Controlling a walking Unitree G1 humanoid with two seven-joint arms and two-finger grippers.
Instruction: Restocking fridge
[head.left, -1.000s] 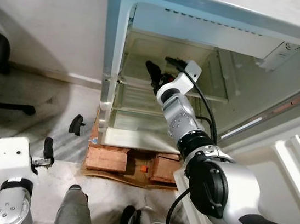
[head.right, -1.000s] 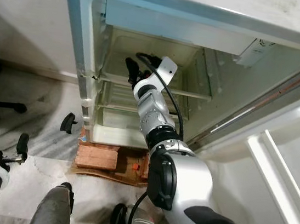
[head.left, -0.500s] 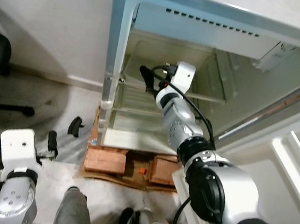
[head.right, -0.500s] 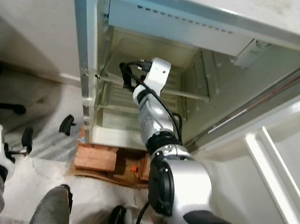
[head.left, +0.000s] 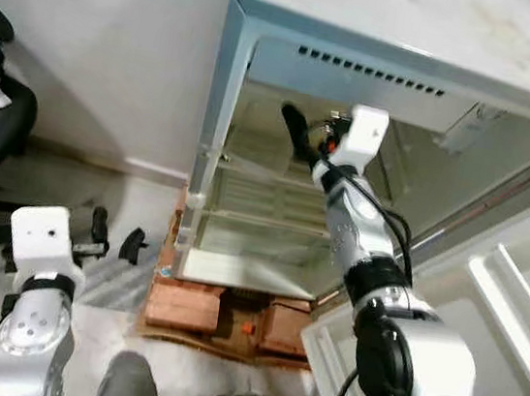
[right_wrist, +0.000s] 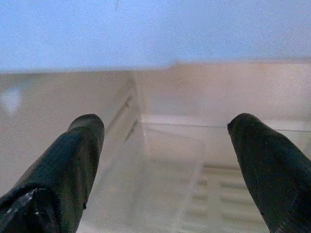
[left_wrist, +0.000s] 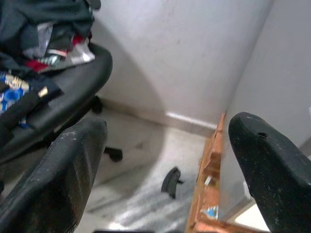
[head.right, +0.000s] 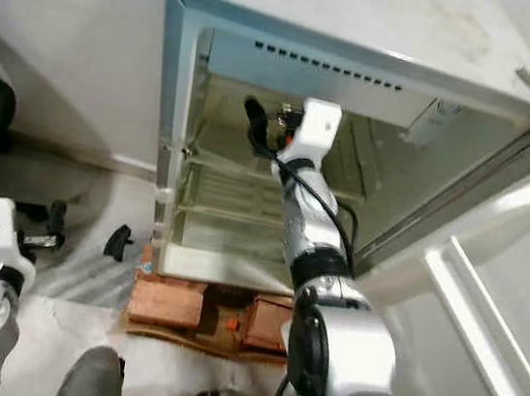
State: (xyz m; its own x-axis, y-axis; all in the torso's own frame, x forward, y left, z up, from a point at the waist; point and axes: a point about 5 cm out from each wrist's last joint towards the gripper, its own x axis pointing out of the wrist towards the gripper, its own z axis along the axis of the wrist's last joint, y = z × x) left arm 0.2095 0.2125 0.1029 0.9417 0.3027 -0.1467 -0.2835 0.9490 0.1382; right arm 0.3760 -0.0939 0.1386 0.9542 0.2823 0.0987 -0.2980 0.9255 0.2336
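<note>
Two grippers are standing wide open, holding nothing. We are reaching our right gripper (head.left: pixel 298 136) into the fridge (head.left: pixel 267 32), above its glass shelf (head.left: pixel 249 172); the left gripper (head.left: pixel 94 234) is hanging low, well apart. We are seeing no item to stock.

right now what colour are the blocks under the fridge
Reddish-orange bricks, clearest in the right eye view.
</note>
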